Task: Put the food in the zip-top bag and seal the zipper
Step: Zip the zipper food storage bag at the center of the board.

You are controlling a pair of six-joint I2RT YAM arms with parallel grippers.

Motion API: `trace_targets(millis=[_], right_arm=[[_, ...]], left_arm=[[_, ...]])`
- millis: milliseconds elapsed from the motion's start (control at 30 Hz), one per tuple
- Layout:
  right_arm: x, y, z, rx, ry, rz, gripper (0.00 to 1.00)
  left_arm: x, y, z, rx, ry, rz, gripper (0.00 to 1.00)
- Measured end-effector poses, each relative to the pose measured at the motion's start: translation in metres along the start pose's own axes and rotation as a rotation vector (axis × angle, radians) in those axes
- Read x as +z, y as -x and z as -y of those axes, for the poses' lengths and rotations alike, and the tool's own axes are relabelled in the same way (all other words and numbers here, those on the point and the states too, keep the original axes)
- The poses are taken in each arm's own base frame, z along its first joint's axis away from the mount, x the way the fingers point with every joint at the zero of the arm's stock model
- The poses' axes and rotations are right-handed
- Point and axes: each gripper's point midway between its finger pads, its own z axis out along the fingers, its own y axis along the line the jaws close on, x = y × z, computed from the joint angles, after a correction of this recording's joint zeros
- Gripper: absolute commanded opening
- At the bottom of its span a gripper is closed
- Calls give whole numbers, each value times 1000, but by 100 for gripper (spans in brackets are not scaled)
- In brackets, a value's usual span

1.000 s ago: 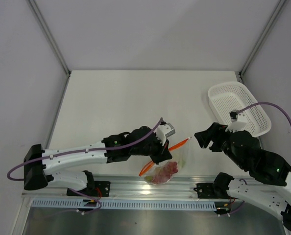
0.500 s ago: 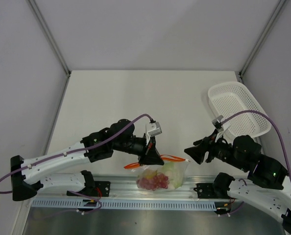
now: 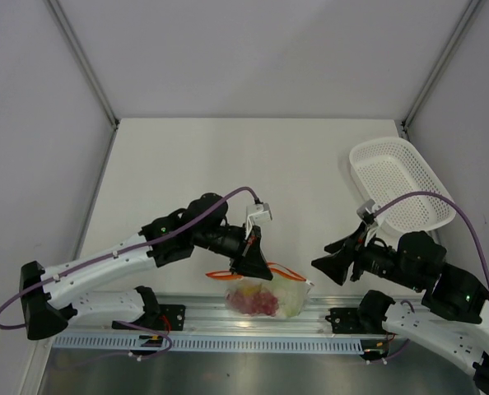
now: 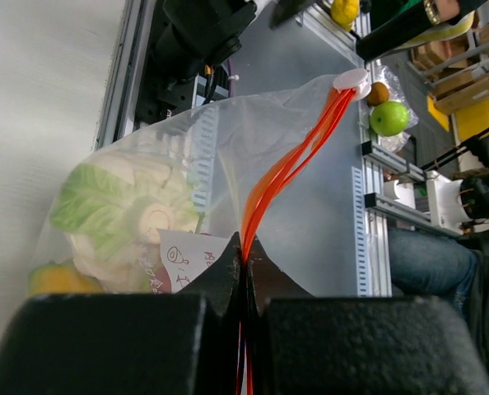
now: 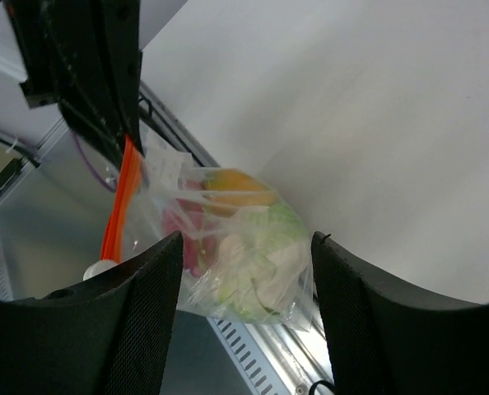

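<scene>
At the near edge of the table [image 3: 228, 164], over the metal rail [image 3: 327, 311], is the zip-top bag [image 3: 295, 293] with the food [image 3: 254, 302] inside it. The left gripper [image 3: 253, 265] is closed completely on the zipper [image 3: 287, 271], and the bag is below its fingers. Whether the bag rests on the rail or only hangs, I cannot tell. The right gripper [image 3: 323, 268] is just beside the right end of the bag, apart from it, and it holds nothing.

The left wrist view shows the pinch, which the top view does not. The black fingertips [image 4: 220, 280] meet with only the orange-red strip between them. From there the strip goes up to a small white tab [image 4: 350, 80]. A green piece [image 4: 84, 197] is pressed against the clear plastic.

The right wrist view shows this gripper's two fingers [image 5: 137, 313] wide apart. The bag is seen in the gap but lies beyond the tips. Here the yellow-orange fruit [image 5: 236, 183], the dark red grape bunch [image 5: 183, 230] and a whitish piece [image 5: 253, 259] are also visible.

The table is white and matte. Farther away, at its right side, stands a white mesh basket [image 3: 401, 185], well apart from the bag. Pale walls [image 3: 269, 58] close the space behind and at both sides. Past the rail, the left wrist view shows a green round fruit [image 4: 390, 118] and some shelves.
</scene>
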Motion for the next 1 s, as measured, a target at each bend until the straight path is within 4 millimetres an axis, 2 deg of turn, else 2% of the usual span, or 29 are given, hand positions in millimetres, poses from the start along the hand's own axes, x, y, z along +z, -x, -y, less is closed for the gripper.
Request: trace_targets(millis=[233, 400, 533, 700, 800, 867, 900, 1000], right_arm=[[0, -7, -29, -10, 165, -58, 65], [-5, 6, -53, -78, 302, -14, 61], [-9, 16, -68, -139, 390, 20, 52], [-4, 16, -70, -173, 403, 10, 52], [-7, 15, -69, -188, 404, 17, 49], [-10, 16, -70, -197, 411, 25, 30], [-12, 16, -71, -205, 419, 27, 24], [-13, 16, -74, -211, 437, 25, 28]], left_arm=[[-15, 20, 12, -47, -81, 34, 1], [-22, 27, 23, -60, -152, 40, 0], [-26, 31, 31, -63, -205, 40, 1], [-32, 35, 35, -69, -242, 43, 0], [-35, 38, 38, -71, -262, 49, 1], [-37, 40, 40, -70, -278, 53, 1], [-38, 41, 41, -72, -284, 53, 1], [-40, 43, 44, -74, -297, 57, 0]])
